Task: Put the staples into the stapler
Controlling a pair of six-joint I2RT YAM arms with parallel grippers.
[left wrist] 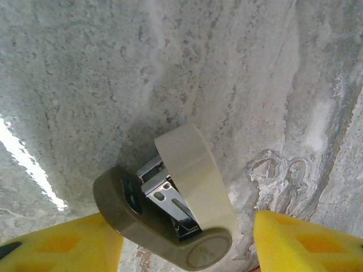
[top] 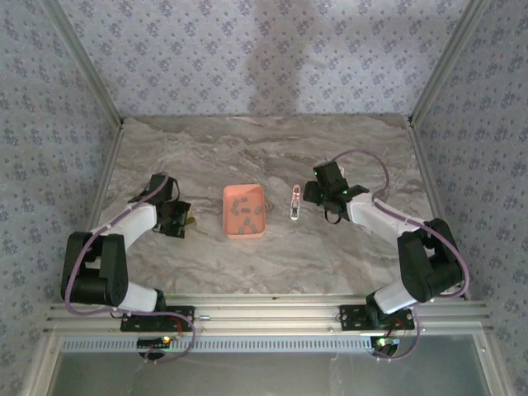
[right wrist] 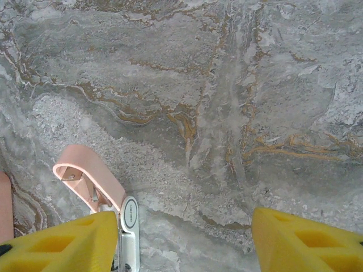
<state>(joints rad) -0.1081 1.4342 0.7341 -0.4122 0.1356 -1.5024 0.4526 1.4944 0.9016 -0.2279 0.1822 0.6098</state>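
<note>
Your left end effector point(top: 180, 218) stands released, its yellow fingers point(left wrist: 62, 243) wide apart low over the table point(top: 247, 148). Between them lies a small beige and cream stapler-like thing point(left wrist: 195, 181), opened. It seems to touch one finger and is apart from the other, so nothing is grasped. To the right of this end effector, near but not touching, sits the salmon tray point(top: 244, 187) with the staples point(top: 245, 211) scattered inside as little dark bars. Further right, just beside the tray, is the stapler point(top: 294, 204), pink and white, with its pink lid point(right wrist: 91, 175) lifted so the inside is exposed. Its long axis runs from the near side of the table to the far side. In the right wrist view it goes about along the fingers, at the inner side of the tray-side finger. Your right end effector point(top: 318, 196) is also released, and the stapler is immediately at its left. I judge the right arm is the nearer one to the stapler. For the staples, the left one has free way to the tray, while the right must pass over the stapler.
</note>
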